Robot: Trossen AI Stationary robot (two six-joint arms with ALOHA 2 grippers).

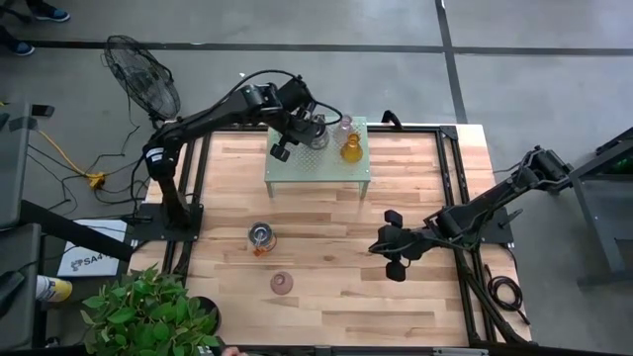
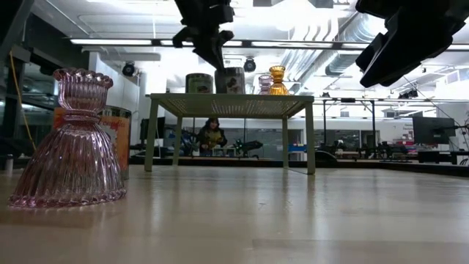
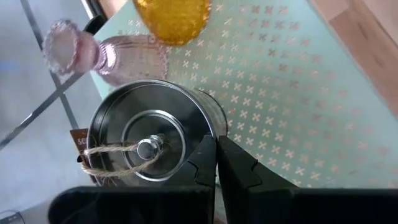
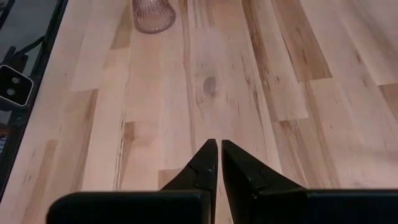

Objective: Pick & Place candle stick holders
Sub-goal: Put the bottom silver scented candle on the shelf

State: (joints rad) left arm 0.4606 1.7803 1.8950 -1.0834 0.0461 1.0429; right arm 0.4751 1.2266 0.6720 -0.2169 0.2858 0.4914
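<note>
the left gripper (image 3: 216, 163) hangs over the far left part of the green perforated shelf (image 1: 297, 174), its fingers pressed together on the thin rim of a holder. held by the fingertips, one inside the rim and one outside, is a silvery jar-like holder (image 3: 149, 146), upright, seen from above with a knobbed lid and a loop of twine. so the held holder lies to one side of the closed pincer, not under it, and its long axis runs vertical, in line with the gripper's approach. the judgement is that the fingers need only part to release the jar on the shelf.

also on the shelf are an amber bell-shaped holder (image 1: 351, 148) and a pale pink one (image 3: 102, 53), both past the jar from the left gripper; the low view shows a second jar (image 2: 198, 83) on the shelf too.

the right gripper (image 1: 394, 244) waits above the bare wooden table (image 1: 326, 267) on the right, fingers closed on nothing. two holders are still down on the table: a silvery jar (image 1: 261, 235) and a pink bell-shaped holder (image 1: 282, 283), both well apart from the shelf, lying between the two arms and probably within the right arm's reach.
</note>
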